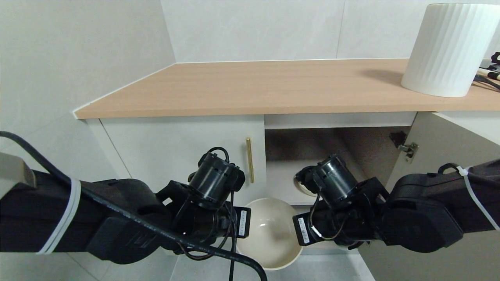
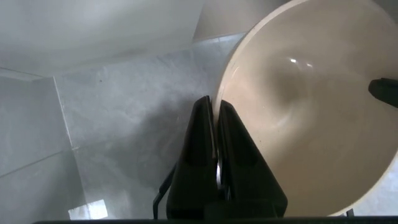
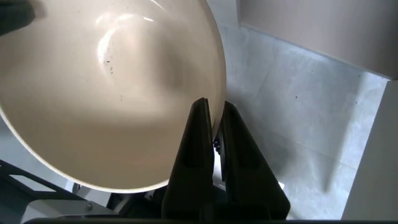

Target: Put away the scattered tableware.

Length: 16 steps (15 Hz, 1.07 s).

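The bowl (image 1: 269,234), low in the centre of the head view, is cream and glossy, with small highlights on its smooth inside. The countertop (image 1: 254,86) shows matt wood grain. The cabinet door (image 1: 175,148) is matt white, its handle (image 1: 250,160) brass-toned metal. The ribbed container (image 1: 449,47), upper right, is matt white. The left gripper (image 2: 216,112) and right gripper (image 3: 212,112) look like smooth black plastic. The floor tiles (image 2: 112,143) are grey with a soft sheen.
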### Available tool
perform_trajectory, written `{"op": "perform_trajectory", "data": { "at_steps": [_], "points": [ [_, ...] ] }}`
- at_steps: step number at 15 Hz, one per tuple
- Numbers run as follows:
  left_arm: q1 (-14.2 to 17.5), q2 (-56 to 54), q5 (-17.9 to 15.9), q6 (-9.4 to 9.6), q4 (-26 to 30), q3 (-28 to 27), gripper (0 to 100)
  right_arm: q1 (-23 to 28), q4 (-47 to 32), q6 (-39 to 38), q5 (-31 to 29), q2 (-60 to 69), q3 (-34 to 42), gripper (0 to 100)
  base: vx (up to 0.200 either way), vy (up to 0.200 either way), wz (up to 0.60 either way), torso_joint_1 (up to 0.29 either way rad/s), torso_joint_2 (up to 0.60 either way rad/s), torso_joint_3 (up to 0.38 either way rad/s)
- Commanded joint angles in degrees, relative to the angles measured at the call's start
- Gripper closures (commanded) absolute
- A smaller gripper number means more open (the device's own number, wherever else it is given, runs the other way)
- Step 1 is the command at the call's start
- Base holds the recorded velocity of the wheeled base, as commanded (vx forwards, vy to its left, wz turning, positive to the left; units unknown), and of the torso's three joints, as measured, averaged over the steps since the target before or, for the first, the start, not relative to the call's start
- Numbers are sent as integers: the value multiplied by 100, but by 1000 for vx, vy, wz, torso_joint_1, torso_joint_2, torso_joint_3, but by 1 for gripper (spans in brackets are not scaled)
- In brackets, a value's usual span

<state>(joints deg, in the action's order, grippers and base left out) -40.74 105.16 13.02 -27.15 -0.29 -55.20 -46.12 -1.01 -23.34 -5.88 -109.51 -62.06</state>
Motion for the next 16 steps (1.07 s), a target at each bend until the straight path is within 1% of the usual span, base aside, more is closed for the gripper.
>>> {"op": "perform_trajectory", "data": {
  "at_steps": [1,5,8,10,11,13,15,16],
  "points": [
    [5,5,25,-1,3,0,0,-3,5,-3,-1,-27,-8,100,0,0,0,0,0,0],
    [5,5,25,-1,-6,0,0,6,-4,-3,-1,-44,1,100,0,0,0,0,0,0],
    [5,-4,25,-10,-6,-8,0,112,-119,41,-10,-167,1,100,0,0,0,0,0,0],
    [5,-13,25,-10,-6,-8,0,481,-602,67,-19,-413,-333,100,0,0,0,0,0,0],
    [5,-13,52,-10,-6,-8,0,674,-716,49,-36,-536,-500,100,0,0,0,0,0,0],
    [5,-13,87,-10,-6,-8,0,1105,-699,23,-212,-844,-746,100,0,0,0,0,0,0],
    [14,-13,96,-10,-6,-8,0,1439,-690,-65,-274,-1099,-1027,100,0,0,0,0,0,0],
    [14,-13,96,-1,-6,-17,0,1518,-690,-162,-283,-1169,-1124,100,0,0,0,0,0,0]
  ]
}}
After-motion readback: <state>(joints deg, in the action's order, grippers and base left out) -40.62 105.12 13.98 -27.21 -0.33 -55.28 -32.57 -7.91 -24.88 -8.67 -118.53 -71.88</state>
